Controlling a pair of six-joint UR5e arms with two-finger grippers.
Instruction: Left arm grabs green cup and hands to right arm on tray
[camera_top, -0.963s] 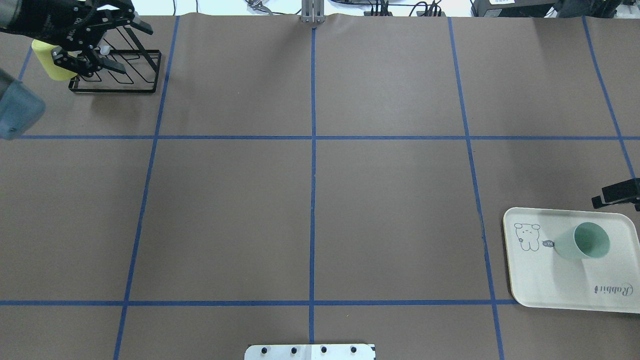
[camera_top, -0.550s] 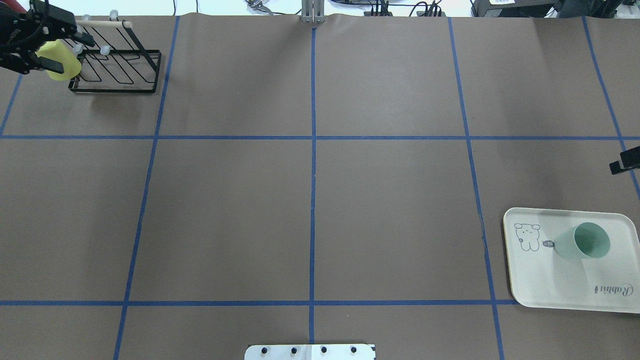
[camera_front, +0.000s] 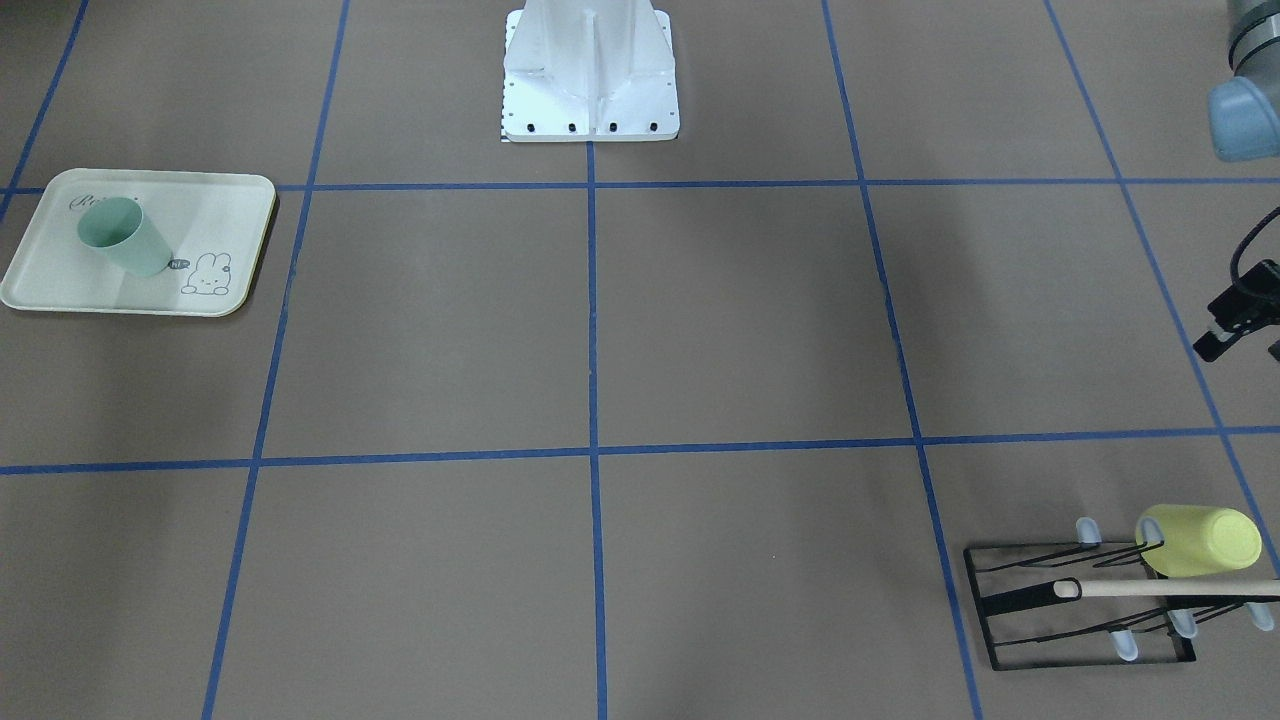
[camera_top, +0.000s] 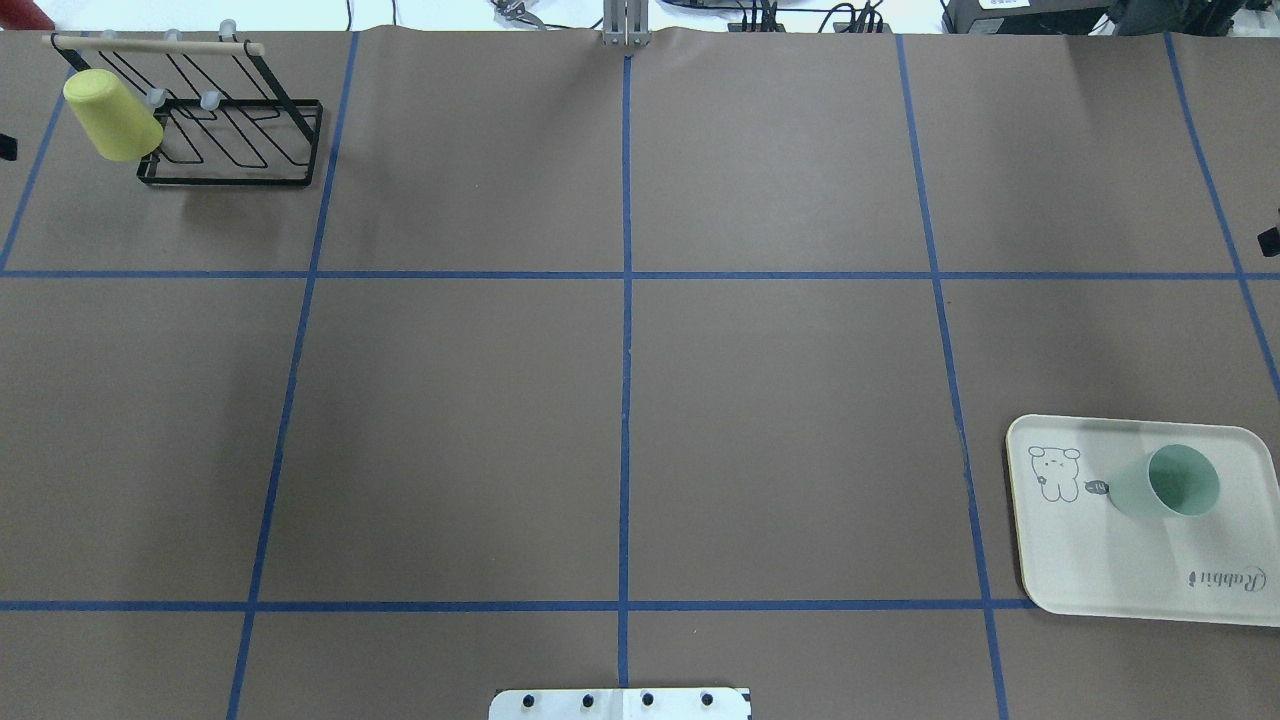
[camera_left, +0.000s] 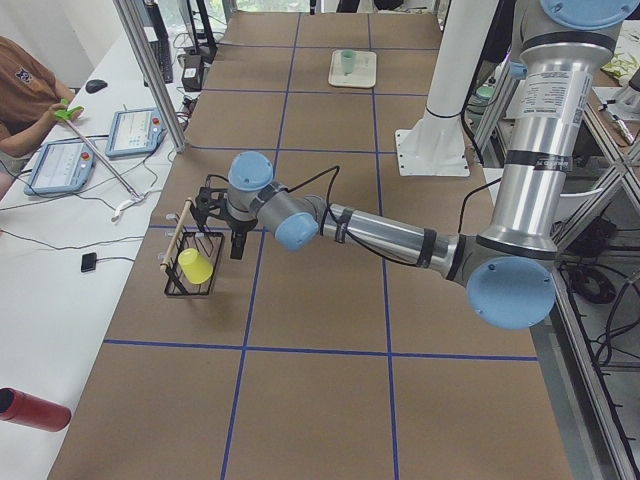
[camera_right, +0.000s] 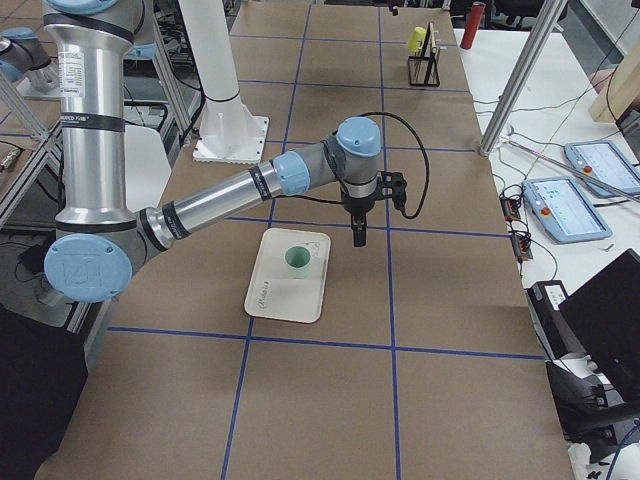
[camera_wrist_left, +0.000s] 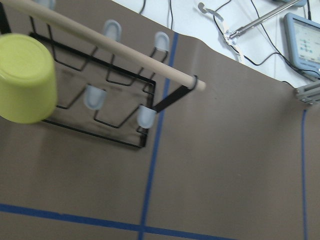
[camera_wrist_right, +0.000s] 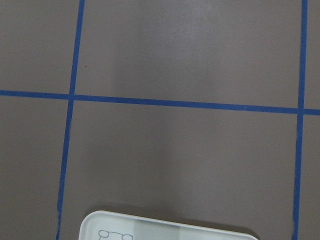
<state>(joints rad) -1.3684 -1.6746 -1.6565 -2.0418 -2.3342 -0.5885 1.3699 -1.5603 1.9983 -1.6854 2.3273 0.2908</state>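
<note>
The green cup stands upright, mouth up, on the cream tray at the near right of the table; nothing holds it. It also shows in the front-facing view. My left gripper hangs beside the rack at the far left; only a black edge of it shows in the front-facing view. It is open. My right gripper hangs just past the tray's far edge, apart from the cup; it is open. The right wrist view shows only the tray's rim.
A black wire rack with a wooden bar stands at the far left corner. A yellow-green cup hangs upside down on it. The white robot base sits at the near middle edge. Blue tape lines grid the brown table.
My left gripper has drawn back from the yellow-green cup and rack, leftward out of the overhead view. My right gripper has moved away from the tray. Both cups stayed put.
</note>
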